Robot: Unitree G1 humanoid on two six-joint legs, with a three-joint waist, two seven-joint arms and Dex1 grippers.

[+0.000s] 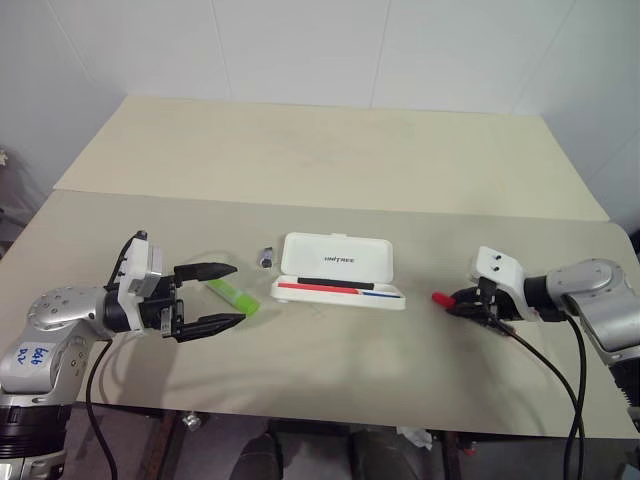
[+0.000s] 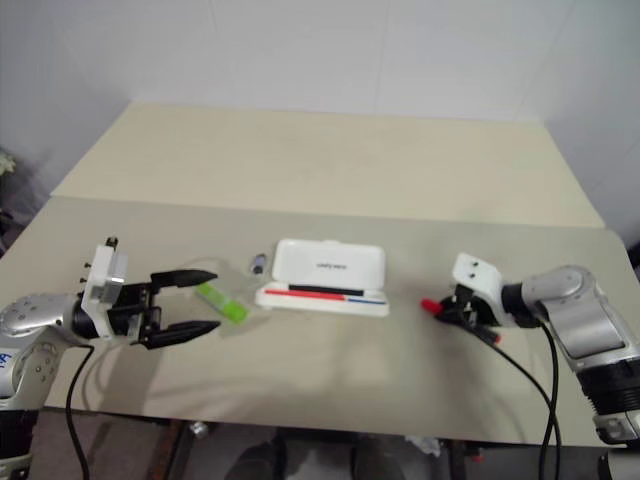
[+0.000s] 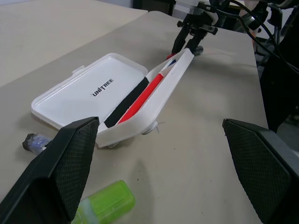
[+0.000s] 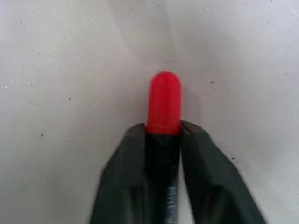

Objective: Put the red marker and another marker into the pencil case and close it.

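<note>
- Head views: the left gripper [image 1: 221,295] hangs level over the table [image 1: 330,150] with its two black fingers spread wide and nothing between them. The lime-green marker [image 1: 233,296] lies flat on the table under and just past those fingertips, roughly in line with the gap between them. Beyond it sits the white pencil case [image 1: 338,270], open, lid tipped back, well apart from both grippers and between them. A small grey-black piece [image 1: 265,257] lies near the case's left end.
- Head views, other side: the right gripper [image 1: 462,300] is clamped on the red marker [image 1: 439,297], whose red tip pokes out past the fingers toward the case. Whether the marker touches the table here I cannot tell.
- Left wrist view: the spread fingers frame the case, showing what the head views barely resolve: "UNITREE" on the lid and a red stripe and a black stripe lying in the tray. The green marker sits between and below the fingertips; the right gripper shows beyond the case's far end.
- Right wrist view: up close, both fingers [image 4: 124,182] press the black barrel of the red marker, the red cap sticking out beyond them.
</note>
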